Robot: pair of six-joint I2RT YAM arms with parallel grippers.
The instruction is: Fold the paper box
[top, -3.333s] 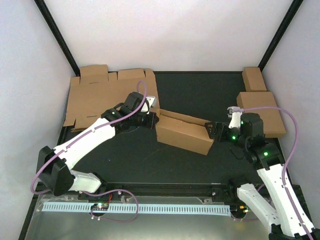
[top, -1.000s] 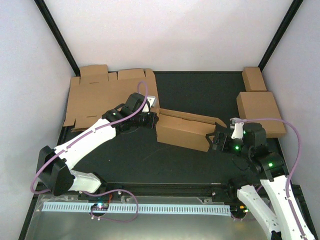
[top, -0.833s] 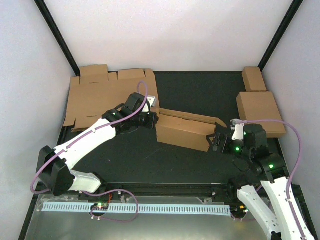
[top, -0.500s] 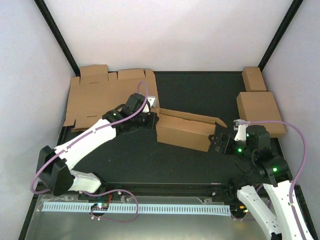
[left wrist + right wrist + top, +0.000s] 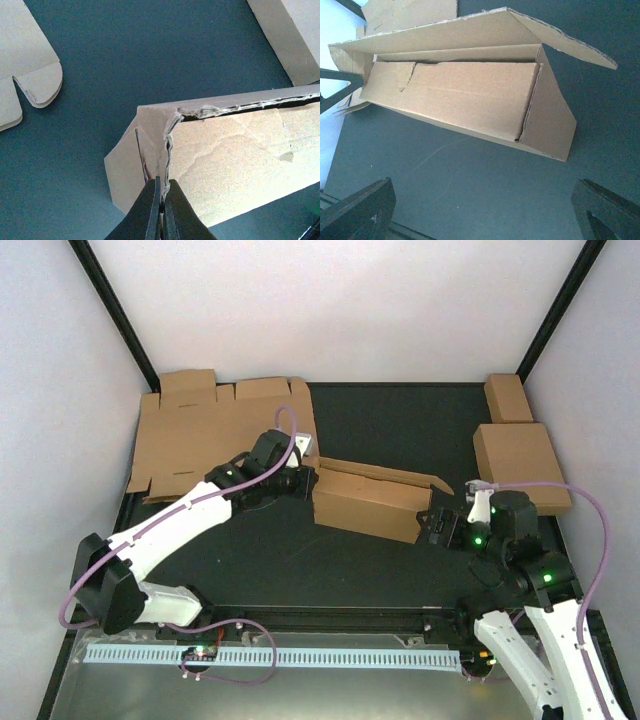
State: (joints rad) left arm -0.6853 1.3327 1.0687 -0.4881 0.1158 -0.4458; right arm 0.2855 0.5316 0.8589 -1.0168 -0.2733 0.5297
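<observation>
The paper box (image 5: 368,502) is partly folded and lies in the middle of the black mat, with long walls raised and a flap (image 5: 430,483) sticking out at its right end. My left gripper (image 5: 308,478) is shut on the box's left end wall; in the left wrist view the gripper (image 5: 162,200) pinches that ragged cardboard edge (image 5: 170,145). My right gripper (image 5: 438,528) is open and empty, just off the box's right end. In the right wrist view its fingers (image 5: 360,210) stand wide apart, short of the box (image 5: 460,100).
Flat die-cut cardboard sheets (image 5: 210,430) lie at the back left, with a rounded tab (image 5: 37,85) near the left gripper. A folded box (image 5: 520,465) and a smaller oblong box (image 5: 508,397) sit at the right edge. White walls enclose the mat.
My right gripper has drawn back from the box's right end toward the near right. The end flap there now stands out. The left gripper still grips the left end.
</observation>
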